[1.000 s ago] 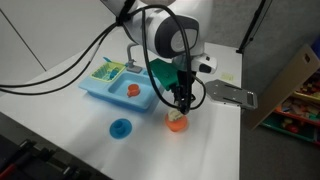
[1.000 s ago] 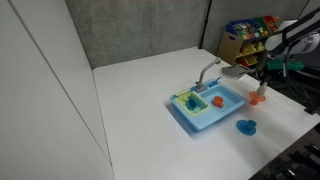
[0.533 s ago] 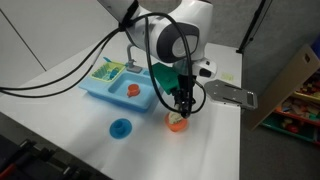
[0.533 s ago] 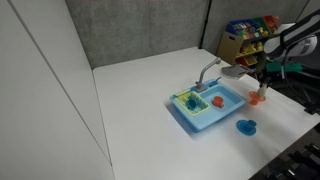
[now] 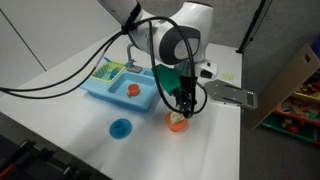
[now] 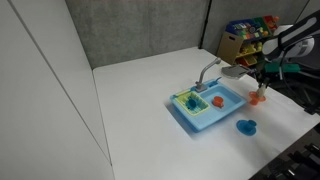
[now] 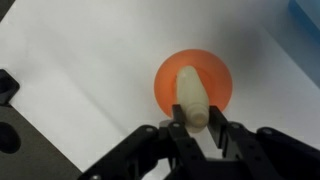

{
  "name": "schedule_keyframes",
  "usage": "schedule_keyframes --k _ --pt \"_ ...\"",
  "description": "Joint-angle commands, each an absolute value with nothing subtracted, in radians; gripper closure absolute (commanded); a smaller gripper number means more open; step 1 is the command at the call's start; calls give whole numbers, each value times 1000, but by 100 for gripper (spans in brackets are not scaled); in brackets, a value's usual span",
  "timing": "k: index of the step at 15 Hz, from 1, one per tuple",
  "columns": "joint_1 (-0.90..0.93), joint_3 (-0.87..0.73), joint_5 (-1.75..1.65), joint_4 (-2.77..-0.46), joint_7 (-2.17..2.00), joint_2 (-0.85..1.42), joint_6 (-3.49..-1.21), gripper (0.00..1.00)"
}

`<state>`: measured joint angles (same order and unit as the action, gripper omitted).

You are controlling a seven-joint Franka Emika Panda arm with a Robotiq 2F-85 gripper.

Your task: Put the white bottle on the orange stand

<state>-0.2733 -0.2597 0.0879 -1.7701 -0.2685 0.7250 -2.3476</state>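
The white bottle (image 7: 192,98) stands upright on the round orange stand (image 7: 163,85), seen from above in the wrist view. My gripper (image 7: 196,128) has its two fingers closed against the bottle's sides, directly over the stand. In both exterior views the gripper (image 5: 183,108) (image 6: 262,87) points straight down over the orange stand (image 5: 177,124) (image 6: 257,98) on the white table; the bottle is mostly visible below the fingers there.
A blue toy sink (image 5: 118,88) (image 6: 207,108) with an orange piece and green items lies beside the stand. A blue disc (image 5: 121,128) (image 6: 246,126) lies on the table. A grey tray (image 5: 230,96) is just behind the stand. A toy shelf (image 6: 248,35) stands past the table.
The arm's upper part has shifted slightly; the gripper stays over the orange stand with the bottle between its fingers.
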Motion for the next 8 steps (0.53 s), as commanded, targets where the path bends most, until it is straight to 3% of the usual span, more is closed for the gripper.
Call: schedule_keyframes --k 1,8 --pt "-290 -251 107 -1732 -259 748 -2340 91" --pt "-290 -250 108 -1731 -258 757 -2336 90"
